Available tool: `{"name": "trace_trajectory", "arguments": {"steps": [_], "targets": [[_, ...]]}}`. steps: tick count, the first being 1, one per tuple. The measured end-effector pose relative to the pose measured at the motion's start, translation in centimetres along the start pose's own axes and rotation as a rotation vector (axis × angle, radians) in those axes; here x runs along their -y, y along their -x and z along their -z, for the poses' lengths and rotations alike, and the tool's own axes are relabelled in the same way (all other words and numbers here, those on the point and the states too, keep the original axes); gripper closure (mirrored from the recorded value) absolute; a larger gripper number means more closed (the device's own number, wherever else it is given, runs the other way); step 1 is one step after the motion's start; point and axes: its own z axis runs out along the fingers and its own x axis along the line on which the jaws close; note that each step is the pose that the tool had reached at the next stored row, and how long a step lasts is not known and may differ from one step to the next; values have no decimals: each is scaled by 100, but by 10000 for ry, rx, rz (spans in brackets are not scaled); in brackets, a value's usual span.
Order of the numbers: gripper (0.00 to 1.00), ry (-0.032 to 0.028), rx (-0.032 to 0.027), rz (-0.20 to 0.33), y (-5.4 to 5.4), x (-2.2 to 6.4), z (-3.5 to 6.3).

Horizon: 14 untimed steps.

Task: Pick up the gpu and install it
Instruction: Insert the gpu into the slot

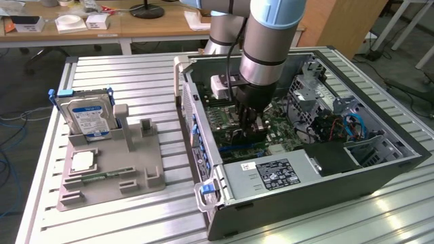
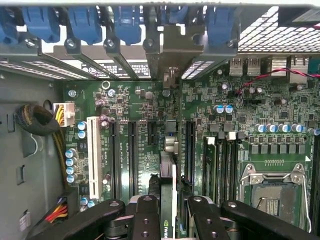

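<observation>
While my arm reaches down into the open computer case (image 1: 379,168) on the table (image 1: 129,213), my pincer (image 2: 170,210) is clenched on the gpu (image 2: 169,170), held edge-on above the motherboard (image 2: 240,115) slots.

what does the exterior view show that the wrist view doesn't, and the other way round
Exterior view: the hard drive upright in the grey holder beside the open computer case, and the arm reaching down into it.

Wrist view: the empty CPU socket, the white slot and the blue bracket clips.

Both: the gripper shut on the gpu, edge-on over the motherboard.
</observation>
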Motion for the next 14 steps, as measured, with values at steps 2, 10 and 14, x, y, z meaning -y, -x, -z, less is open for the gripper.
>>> {"name": "trace_trajectory", "arguments": {"steps": [2,10,14], "targets": [[74,1,-2,0,0,-2,-8],[74,1,-2,0,0,-4,-14],[74,2,-3,-1,0,-4,-13]]}}
